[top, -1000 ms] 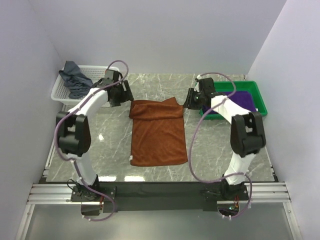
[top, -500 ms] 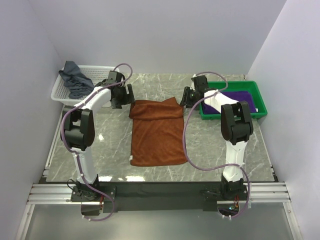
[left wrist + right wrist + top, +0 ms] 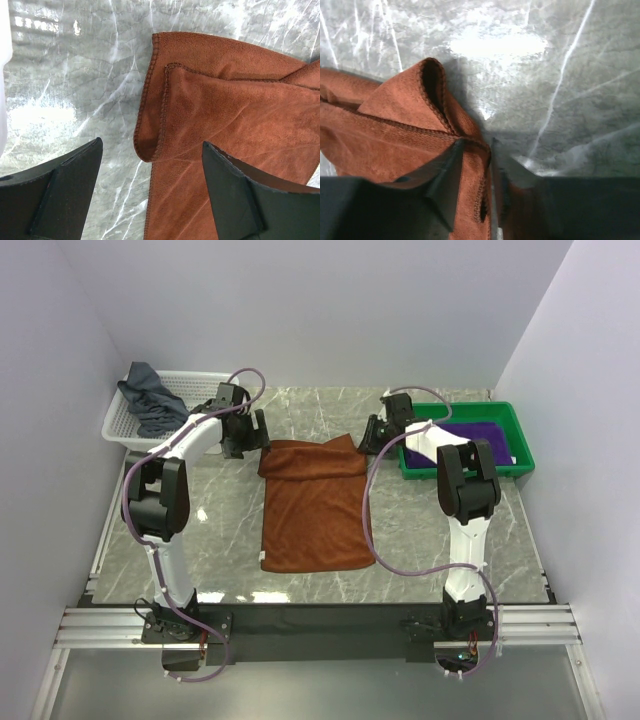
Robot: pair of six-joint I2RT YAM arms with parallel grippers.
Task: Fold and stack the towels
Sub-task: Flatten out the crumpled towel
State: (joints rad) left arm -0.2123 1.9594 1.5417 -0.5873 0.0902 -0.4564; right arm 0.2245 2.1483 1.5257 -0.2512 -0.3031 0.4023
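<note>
Both arms reach closer to the table than a second ago: left tool (image 3: 150, 150) spread wide over the upper-left corner of the rust-brown towel (image 3: 315, 505), unmoved at worktop (image 3: 220, 530) centre, right tool (image 3: 476, 150) pinching its upper-right corner beside the green tray (image 3: 522, 437).

A rust-brown towel (image 3: 315, 510), purple towel (image 3: 482, 436), grey-blue towel (image 3: 150, 405), green tray (image 3: 524, 445), white basket (image 3: 205, 385) and grey white-veined table (image 3: 220, 530) are seen.

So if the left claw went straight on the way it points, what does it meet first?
Likely the rust-brown towel: its doubled-over corner lies just ahead, framed by the open left claw. Depth is unclear.
</note>
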